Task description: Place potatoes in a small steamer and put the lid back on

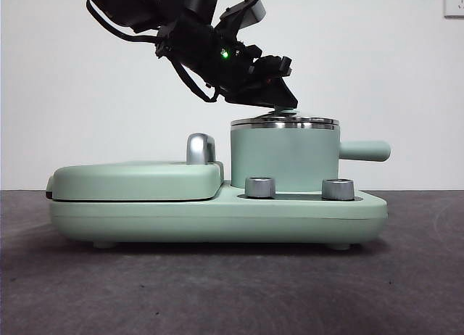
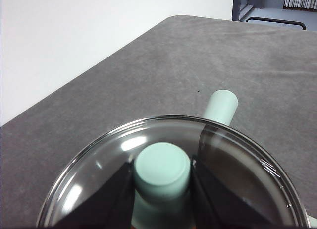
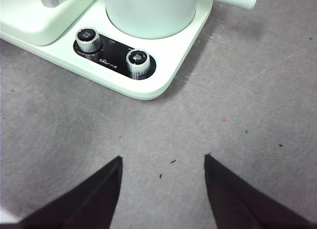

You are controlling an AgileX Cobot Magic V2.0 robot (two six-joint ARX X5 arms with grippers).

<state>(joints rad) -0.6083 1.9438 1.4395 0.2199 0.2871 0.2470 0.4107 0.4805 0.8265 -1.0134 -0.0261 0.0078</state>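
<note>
my left gripper point(image 2: 162, 189) pinches the lid's knob point(image 2: 162, 169) from both sides, glass lid point(image 1: 285, 122) sitting flat on the small steamer point(image 1: 284, 157) rim. potato not visible, likely inside. open room above the steamer for lifting away. right gripper point(image 3: 162, 189) waits spread, off the steamer's front.

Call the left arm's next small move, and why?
Probably open the jaws and lift clear. The left gripper clamps the lid's knob, and the glass lid looks seated level on the small steamer. The right gripper waits open over the table.
</note>
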